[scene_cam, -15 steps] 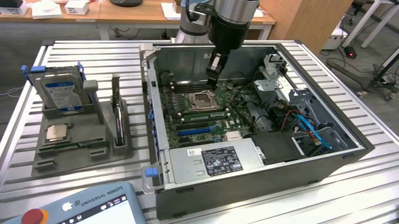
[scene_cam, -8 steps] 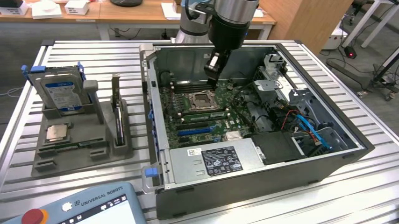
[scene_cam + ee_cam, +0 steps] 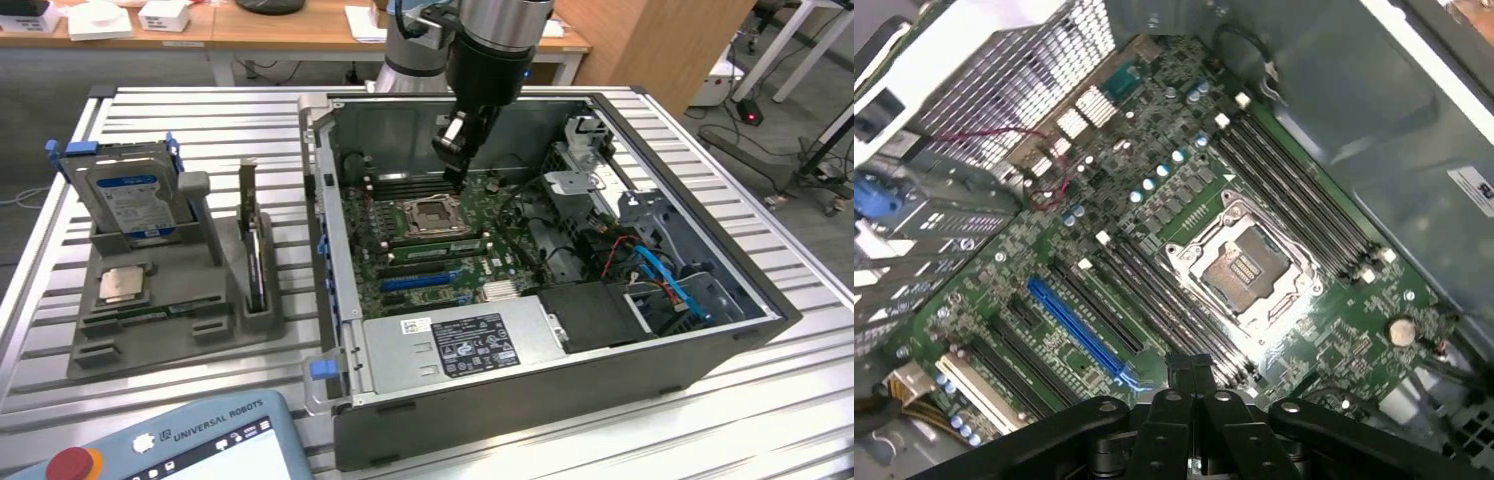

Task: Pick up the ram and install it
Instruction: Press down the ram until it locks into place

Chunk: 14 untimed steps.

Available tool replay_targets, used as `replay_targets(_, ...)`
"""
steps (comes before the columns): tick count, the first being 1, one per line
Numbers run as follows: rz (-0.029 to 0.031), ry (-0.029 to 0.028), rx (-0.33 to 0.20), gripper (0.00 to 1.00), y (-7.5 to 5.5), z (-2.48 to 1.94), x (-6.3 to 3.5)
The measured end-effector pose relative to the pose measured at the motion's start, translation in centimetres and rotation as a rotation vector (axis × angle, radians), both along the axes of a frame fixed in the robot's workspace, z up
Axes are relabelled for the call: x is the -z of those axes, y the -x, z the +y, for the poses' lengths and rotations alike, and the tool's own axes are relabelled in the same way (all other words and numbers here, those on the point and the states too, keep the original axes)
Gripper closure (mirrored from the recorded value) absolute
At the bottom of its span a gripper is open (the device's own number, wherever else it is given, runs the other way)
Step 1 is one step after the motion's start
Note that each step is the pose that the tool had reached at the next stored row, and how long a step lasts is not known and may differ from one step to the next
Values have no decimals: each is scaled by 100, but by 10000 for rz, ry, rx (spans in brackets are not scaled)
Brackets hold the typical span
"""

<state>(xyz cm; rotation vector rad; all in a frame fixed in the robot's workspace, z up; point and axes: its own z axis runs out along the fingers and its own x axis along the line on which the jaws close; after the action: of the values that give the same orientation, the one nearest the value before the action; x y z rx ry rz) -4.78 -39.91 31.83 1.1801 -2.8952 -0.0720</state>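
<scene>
The ram (image 3: 144, 314) is a thin green stick lying flat in the grey fixture (image 3: 100, 355) on the exterior view's left, outside the case. My gripper (image 3: 455, 178) hangs inside the open computer case (image 3: 694, 345), just above the memory slots (image 3: 400, 186) on the far side of the empty processor socket (image 3: 435, 214). Its fingers (image 3: 1190, 375) are pressed together with nothing between them. In the wrist view the socket (image 3: 1246, 262) has dark, empty-looking slots (image 3: 1294, 190) on either side. The gripper is well apart from the ram.
The fixture also holds a hard drive (image 3: 134, 195), a square silver processor (image 3: 123, 283) and an upright dark card (image 3: 250, 235). In the case are a power supply (image 3: 461, 345), blue cables (image 3: 661, 280) and a blue slot (image 3: 1076, 330). A teach pendant (image 3: 174, 445) lies at the front.
</scene>
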Motion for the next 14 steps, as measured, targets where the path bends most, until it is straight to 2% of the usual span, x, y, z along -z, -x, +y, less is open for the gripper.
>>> replay_targets(14,1,15,1815,90,0,2,0)
